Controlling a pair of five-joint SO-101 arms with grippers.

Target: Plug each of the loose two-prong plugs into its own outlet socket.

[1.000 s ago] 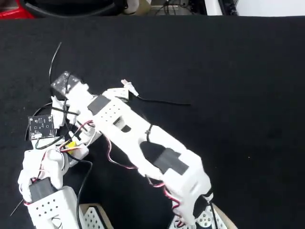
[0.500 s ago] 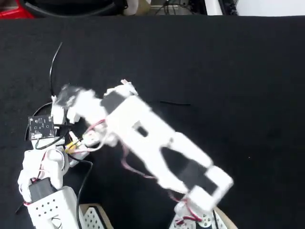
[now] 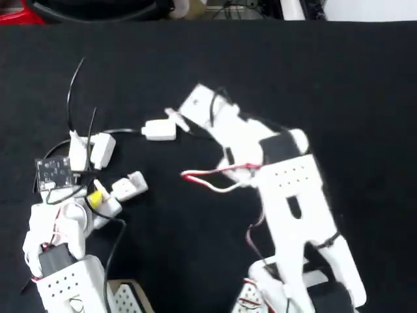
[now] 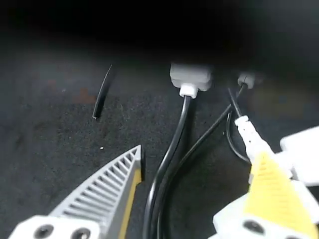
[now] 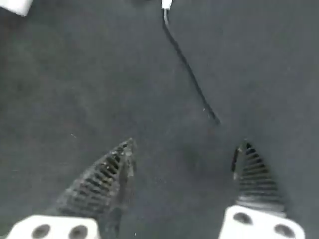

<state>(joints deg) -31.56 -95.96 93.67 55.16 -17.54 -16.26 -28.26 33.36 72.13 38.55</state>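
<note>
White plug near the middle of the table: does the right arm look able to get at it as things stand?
Probably yes. The right gripper is open and empty just beside the white plug, with bare table between them, and the left arm sits off to the side.

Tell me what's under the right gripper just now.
Under the open right gripper lies bare black cloth; a thin black wire ends close ahead of it. Nothing is gripped. From above, the arm covers the cloth beneath it.
</note>
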